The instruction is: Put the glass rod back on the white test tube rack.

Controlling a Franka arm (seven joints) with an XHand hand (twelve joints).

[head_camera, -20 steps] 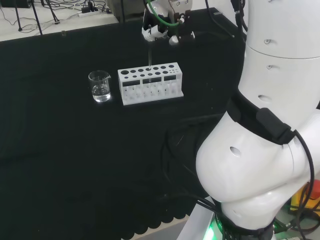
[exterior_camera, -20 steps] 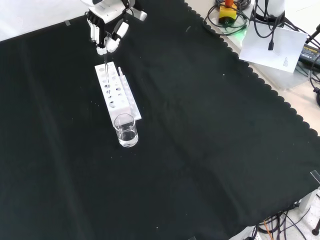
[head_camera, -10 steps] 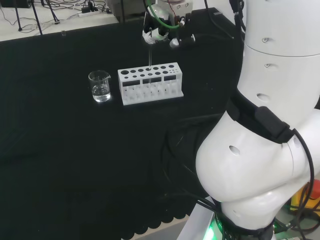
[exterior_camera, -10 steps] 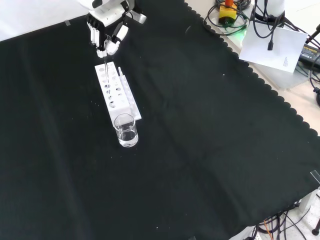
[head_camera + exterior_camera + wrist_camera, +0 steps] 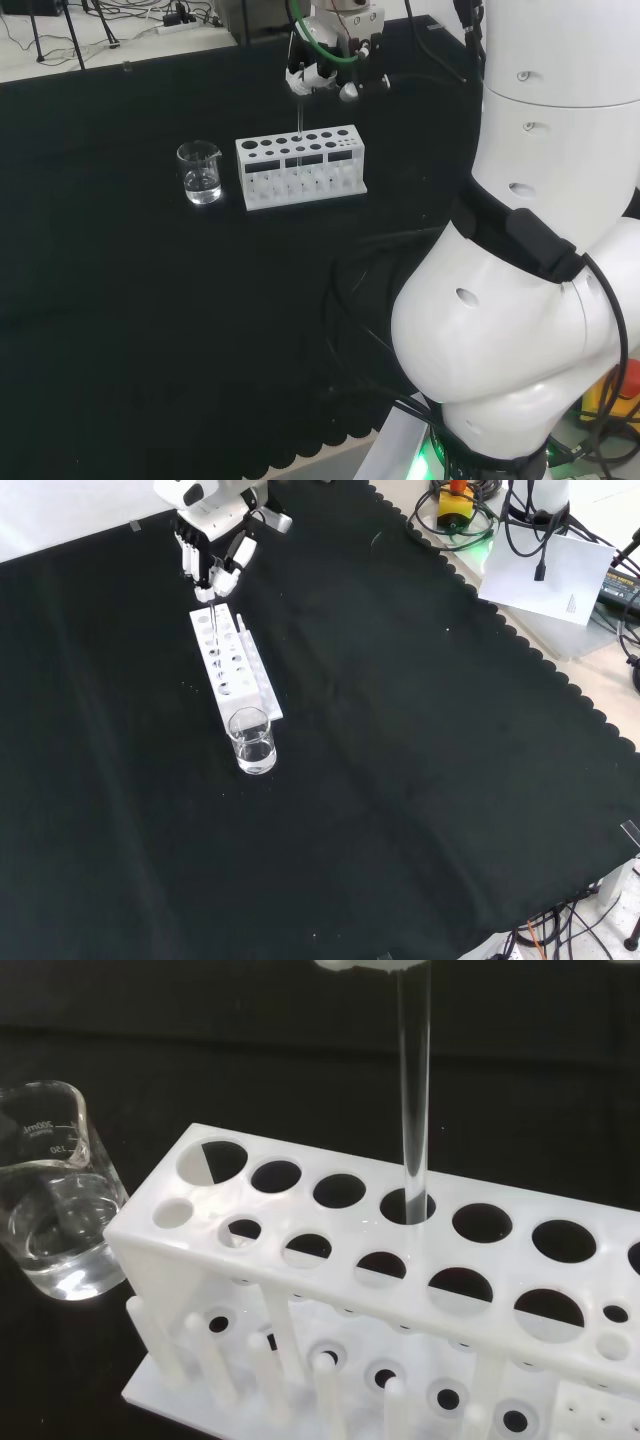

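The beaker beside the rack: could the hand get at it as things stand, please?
Probably not yet: the hand is curled round the glass rod, which stands in a hole of the white test tube rack. The beaker itself stands unobstructed.

Here's the counter (image 5: 420,780), draped all over in black cloth (image 5: 150,300), and the cloth's scalloped hem runs along the edge at the right of the front view. Two things sit on it. There's the white test tube rack (image 5: 301,165), standing upright with its rows of round holes on top and pegs along its base. Just beside it, off its left end in the head view and nearer the camera in the front view, stands a small clear beaker (image 5: 200,172) with a little clear liquid in the bottom. Rack and beaker are close together; the wrist view cannot settle whether they touch.
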